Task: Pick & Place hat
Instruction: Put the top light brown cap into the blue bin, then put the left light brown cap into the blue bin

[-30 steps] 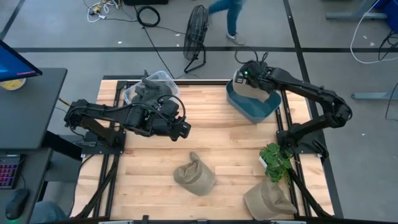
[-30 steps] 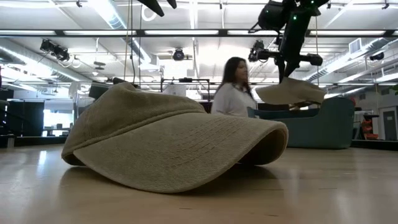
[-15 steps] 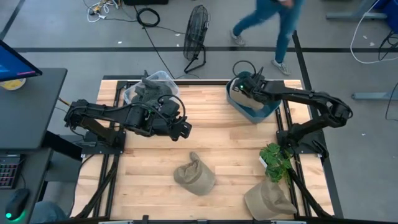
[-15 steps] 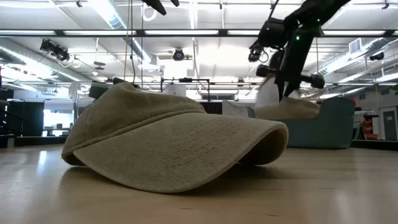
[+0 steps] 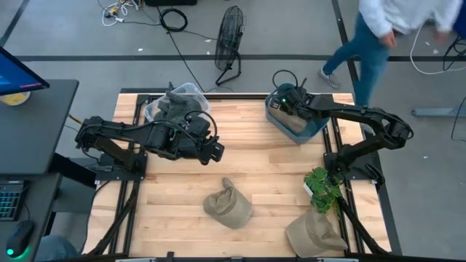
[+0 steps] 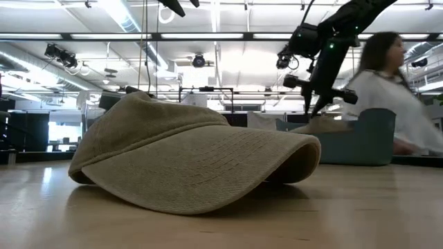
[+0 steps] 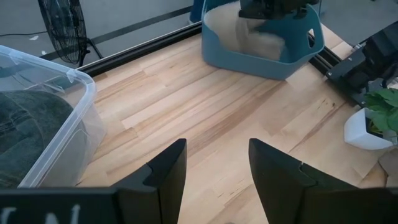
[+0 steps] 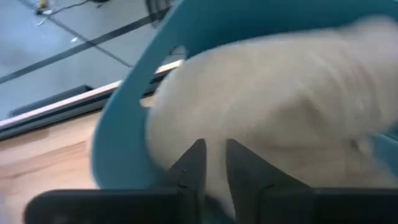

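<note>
A cream hat [image 8: 261, 106] lies in the blue bin [image 5: 298, 125] at the table's far right; it also shows in the low view [image 6: 322, 125]. My right gripper [image 8: 216, 163] points down into the bin [image 5: 281, 99], its fingers nearly together on the hat. My left gripper [image 7: 217, 163] is open and empty above the table's left middle [image 5: 210, 150]. A khaki hat [image 5: 228, 205] rests on its brim at the table's near middle, large in the low view [image 6: 187, 162]. Another khaki hat [image 5: 313, 234] lies at the near right. My right gripper is opening to let go of the cream hat's cloth [image 8: 211, 127] between its two fingers, which come from above and point down. The blurred wrist view does not show which part of the hat this is. The hat sits in the blue bin below the fingers, about level with the rim [image 6: 325, 126].
A clear bin [image 5: 175, 105] with dark hats stands at the far left. A small potted plant [image 5: 322, 188] stands at the right edge. A fan [image 5: 231, 33] stands on the floor behind the table, where a person [image 5: 386, 29] walks past.
My right gripper has gone down and a little toward the table's left edge with the cream hat. The hat has sunk from above the blue bin down into it. A person has walked rightward behind the table.
</note>
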Robot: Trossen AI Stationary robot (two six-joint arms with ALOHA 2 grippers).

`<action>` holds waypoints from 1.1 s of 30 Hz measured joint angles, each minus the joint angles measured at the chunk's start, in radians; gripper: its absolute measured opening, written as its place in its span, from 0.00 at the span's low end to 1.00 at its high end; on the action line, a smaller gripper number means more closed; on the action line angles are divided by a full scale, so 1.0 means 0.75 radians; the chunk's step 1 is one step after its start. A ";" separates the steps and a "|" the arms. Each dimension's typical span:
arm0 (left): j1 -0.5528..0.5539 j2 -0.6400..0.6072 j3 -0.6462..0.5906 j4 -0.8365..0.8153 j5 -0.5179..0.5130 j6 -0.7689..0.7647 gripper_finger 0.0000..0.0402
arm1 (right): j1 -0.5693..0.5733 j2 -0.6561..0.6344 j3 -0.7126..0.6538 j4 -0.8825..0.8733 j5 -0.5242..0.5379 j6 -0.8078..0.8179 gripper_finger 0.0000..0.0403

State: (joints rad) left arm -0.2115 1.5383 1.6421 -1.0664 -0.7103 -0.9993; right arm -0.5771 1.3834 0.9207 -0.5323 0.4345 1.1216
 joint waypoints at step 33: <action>-0.288 0.045 0.002 -0.007 0.365 -0.015 0.44 | 0.666 -0.312 0.221 0.079 -0.549 -1.276 0.38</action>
State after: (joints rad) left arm -0.4279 1.5721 1.6432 -1.0716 -0.4369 -1.0103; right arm -0.0780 1.1494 1.0863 -0.4734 0.0230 0.1643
